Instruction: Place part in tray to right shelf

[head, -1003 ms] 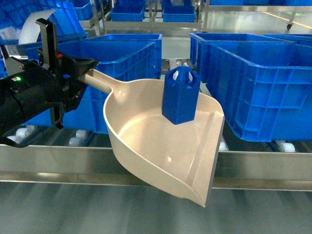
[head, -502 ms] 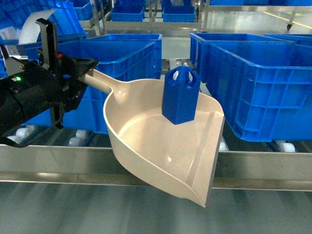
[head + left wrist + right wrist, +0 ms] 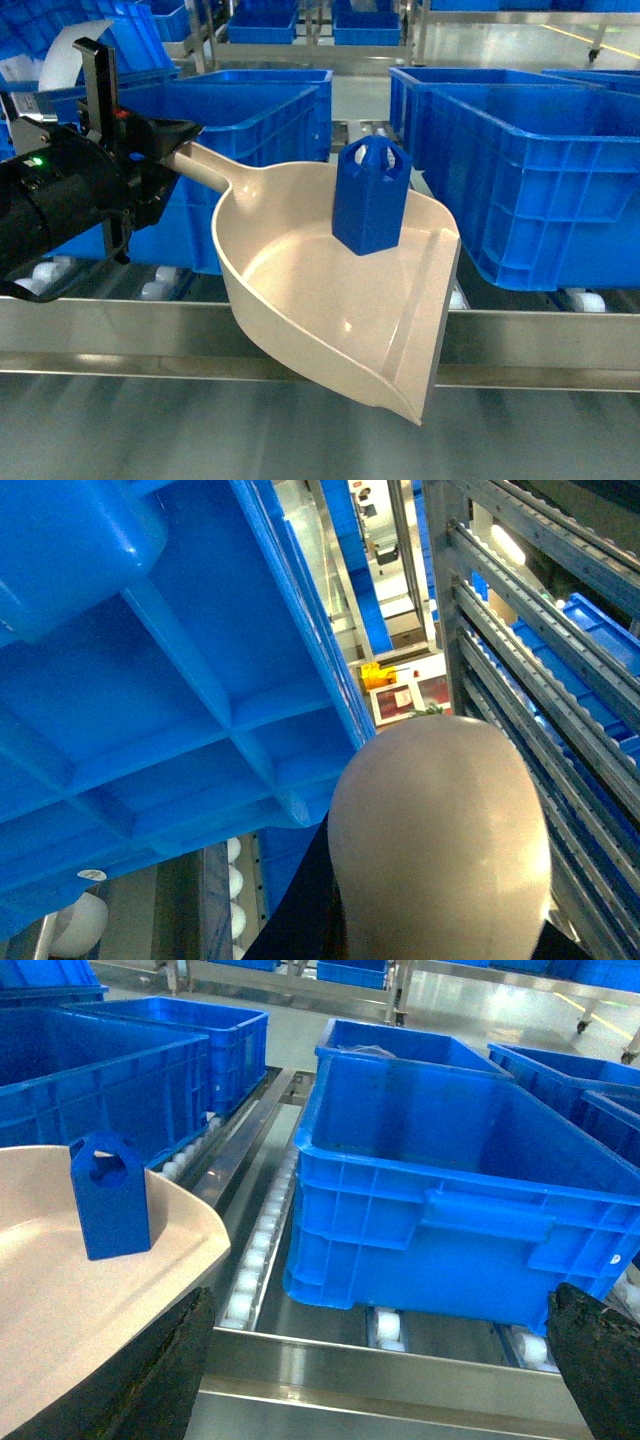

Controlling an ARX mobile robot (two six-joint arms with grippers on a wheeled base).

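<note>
My right shelf (image 3: 300, 340) carries 2 large blue crates (image 3: 540, 170). My left gripper (image 3: 150, 165) clamps the beige tray's (image 3: 300, 270) handle; the blue part (image 3: 370, 195) stands upright inside. My right gripper's (image 3: 390, 1360) fingers are spread, holding nothing.

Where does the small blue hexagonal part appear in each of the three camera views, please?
Head: the part stands upright in the beige tray, centre of frame.
Left wrist: not in view; only the tray's handle end shows.
Right wrist: at left, on the tray.
Shared landmark: the shelf's steel front rail.
</note>
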